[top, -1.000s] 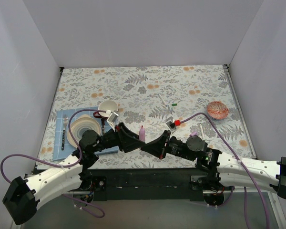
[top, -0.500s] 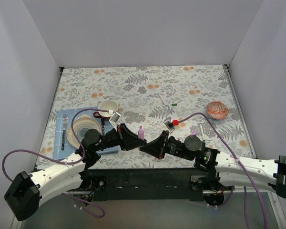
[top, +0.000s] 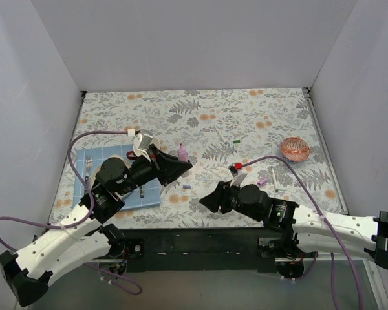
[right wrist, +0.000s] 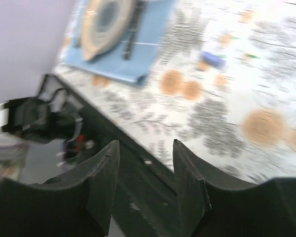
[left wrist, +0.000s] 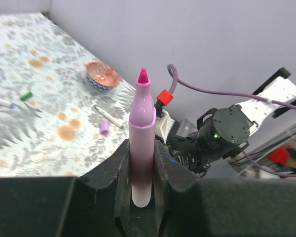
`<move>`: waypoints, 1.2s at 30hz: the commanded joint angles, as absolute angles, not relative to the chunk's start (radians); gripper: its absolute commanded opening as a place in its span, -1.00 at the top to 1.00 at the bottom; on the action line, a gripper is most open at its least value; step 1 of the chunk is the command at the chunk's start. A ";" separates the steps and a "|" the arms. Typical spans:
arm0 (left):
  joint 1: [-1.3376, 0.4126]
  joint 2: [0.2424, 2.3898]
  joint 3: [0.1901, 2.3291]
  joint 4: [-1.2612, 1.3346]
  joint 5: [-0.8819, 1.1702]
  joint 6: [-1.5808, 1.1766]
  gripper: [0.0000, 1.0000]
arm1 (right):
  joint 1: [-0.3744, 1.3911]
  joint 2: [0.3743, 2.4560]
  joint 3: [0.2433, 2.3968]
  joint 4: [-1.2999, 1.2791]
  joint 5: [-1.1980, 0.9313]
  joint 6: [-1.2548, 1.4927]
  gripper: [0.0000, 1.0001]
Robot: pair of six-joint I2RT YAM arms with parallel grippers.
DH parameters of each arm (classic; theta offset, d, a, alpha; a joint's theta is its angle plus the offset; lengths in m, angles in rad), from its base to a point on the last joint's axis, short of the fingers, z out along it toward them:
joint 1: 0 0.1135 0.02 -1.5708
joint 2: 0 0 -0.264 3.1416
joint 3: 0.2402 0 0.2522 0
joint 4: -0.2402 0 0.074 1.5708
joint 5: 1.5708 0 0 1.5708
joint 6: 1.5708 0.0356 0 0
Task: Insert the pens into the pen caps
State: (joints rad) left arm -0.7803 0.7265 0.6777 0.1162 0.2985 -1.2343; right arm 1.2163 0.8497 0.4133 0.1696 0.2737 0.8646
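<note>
My left gripper [top: 181,164] is shut on the thick pink pen [top: 182,152], which is uncapped with its tip pointing up; in the left wrist view the pen [left wrist: 141,133] stands between the fingers [left wrist: 119,170]. My right gripper [top: 210,199] is open and empty, low over the table's near edge, and its wrist view shows the gripper [right wrist: 145,163] with nothing between the fingers. A small purple cap [top: 186,186] lies between the grippers and also shows in the right wrist view [right wrist: 213,59]. A lilac cap [top: 263,182] and a white pen [top: 273,177] lie to the right. A green cap [top: 237,140] lies beside another white pen [top: 221,135].
A blue mat [top: 149,194] at the left holds a plate [top: 110,169] and a fork [top: 88,169], with a cup [top: 142,141] behind. A red patterned bowl [top: 295,149] sits at the right. The table's front edge [right wrist: 138,148] lies under the right gripper.
The grippers have parted. My left gripper carried the pink pen up and back to the left. My right gripper moved lower and is open.
</note>
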 commanded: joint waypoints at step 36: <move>-0.781 0.758 0.710 -0.117 0.434 -0.905 1.00 | 0.291 1.200 0.672 -0.569 0.368 1.235 -0.14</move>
